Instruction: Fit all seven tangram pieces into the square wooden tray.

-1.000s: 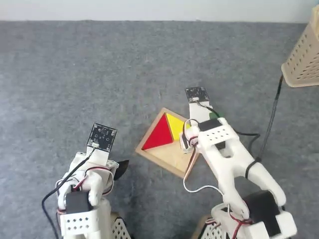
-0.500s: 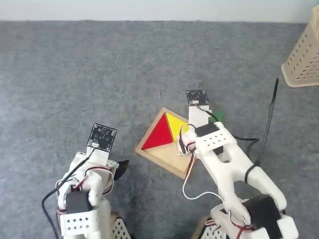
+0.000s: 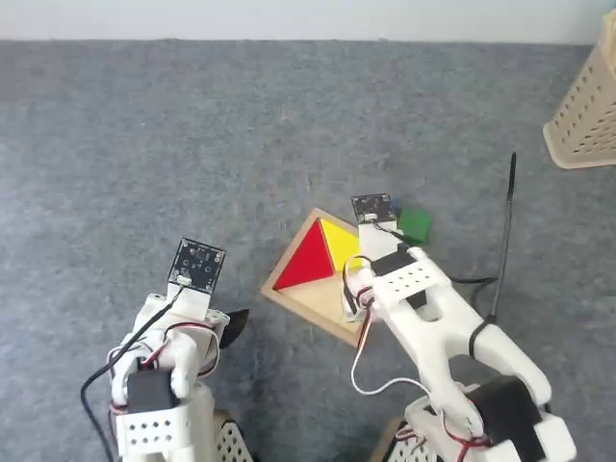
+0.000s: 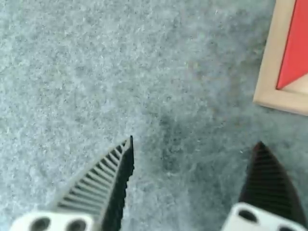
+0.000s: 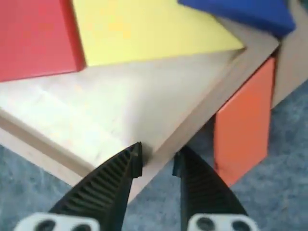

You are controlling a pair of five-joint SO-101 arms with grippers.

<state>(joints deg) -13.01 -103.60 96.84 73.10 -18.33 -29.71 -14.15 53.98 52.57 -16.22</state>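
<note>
I am holding my right pincer (image 5: pixel 159 161) low over one corner of the tray (image 3: pixel 322 298). Its jaws are standing only narrowly apart and are gripping nothing, with the tray's rim running just under the tips. My left pincer (image 4: pixel 195 144) is hanging wide open and empty over bare table (image 3: pixel 144 144), just off the tray's left corner.

The tray is sitting turned like a diamond on the table, nearer the near edge than the far one. The red piece (image 3: pixel 306 262) and the yellow piece (image 3: pixel 337 239) are lying flat inside it, side by side, filling its far half. The near half is showing bare wood.

The blue piece (image 5: pixel 240 12) seems to be lying across the rim next to the yellow one, not yet seated. The orange piece (image 5: pixel 243 130) is lying on the table outside the tray, right against the rim and close to my right jaws. The green piece (image 3: pixel 414 225) is waiting on the table just past the tray's far right side.

I am judging this as early in the job: two pieces are in and the rest are to come. The step in hand looks like turning and shifting the tray by its rim. For that I will be needing a grip across the rim. The danger is knocking the blue piece.
</note>
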